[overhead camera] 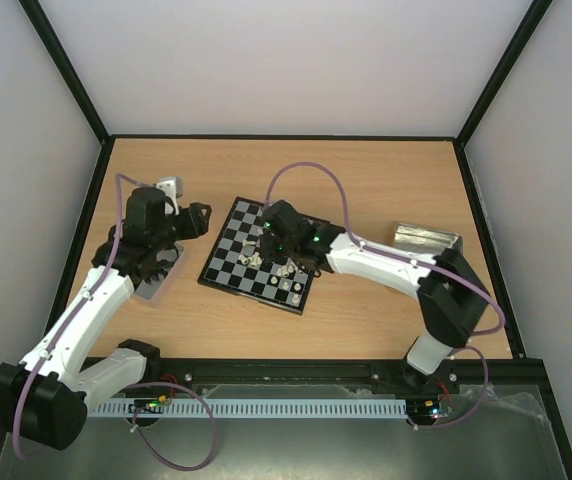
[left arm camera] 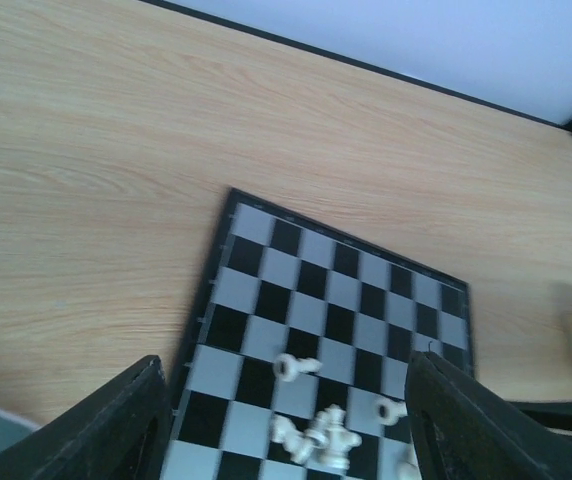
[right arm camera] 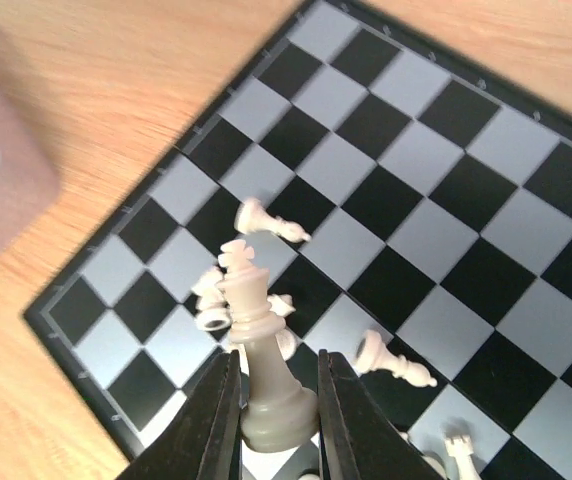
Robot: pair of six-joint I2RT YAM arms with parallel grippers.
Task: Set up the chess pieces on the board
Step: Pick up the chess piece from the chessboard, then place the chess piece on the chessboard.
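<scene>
The chessboard (overhead camera: 228, 262) lies at the table's middle, turned at an angle; it also shows in the left wrist view (left arm camera: 296, 270) and the right wrist view (right arm camera: 446, 140). Several cream-white pieces (overhead camera: 286, 270) lie toppled on its near half. My right gripper (overhead camera: 269, 238) hovers over the board, shut on a white king (right arm camera: 256, 330) held by its base between the fingers (right arm camera: 206, 430). Fallen white pieces (right arm camera: 391, 357) lie below it. My left gripper (overhead camera: 198, 220) is open and empty just left of the board; its fingers (left arm camera: 116, 430) frame fallen pieces (left arm camera: 326, 435). No black figures show.
A pinkish-grey plastic bin (overhead camera: 156, 280) lies under the left arm at the left. A silver tray (overhead camera: 426, 240) sits at the right behind the right arm. Black frame rails border the table on all sides.
</scene>
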